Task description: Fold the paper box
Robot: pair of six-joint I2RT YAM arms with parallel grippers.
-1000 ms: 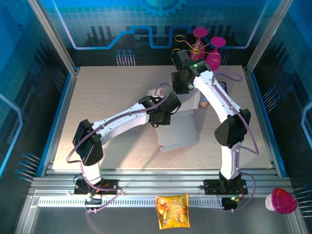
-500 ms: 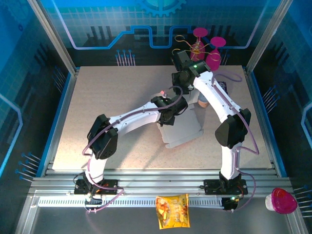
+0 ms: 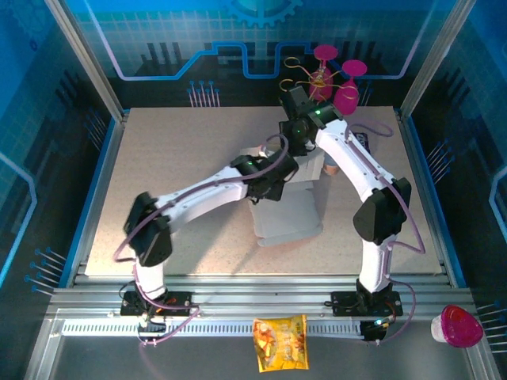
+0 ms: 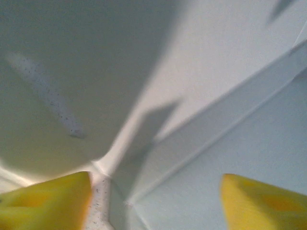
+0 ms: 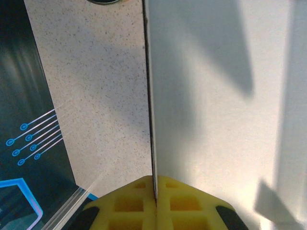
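Top external view: the paper box (image 3: 291, 218) lies in the middle of the table (image 3: 174, 158), pale side up. Over its far part hovers the left gripper (image 3: 274, 184), jaws spread wide above creased panels. Just beyond, the right gripper (image 3: 298, 146) has its yellow fingers (image 5: 129, 206) pressed together on an upright flap's edge.

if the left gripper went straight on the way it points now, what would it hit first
The paper box: the open left gripper points at its pale creased panels close ahead, though exact depth is unclear.
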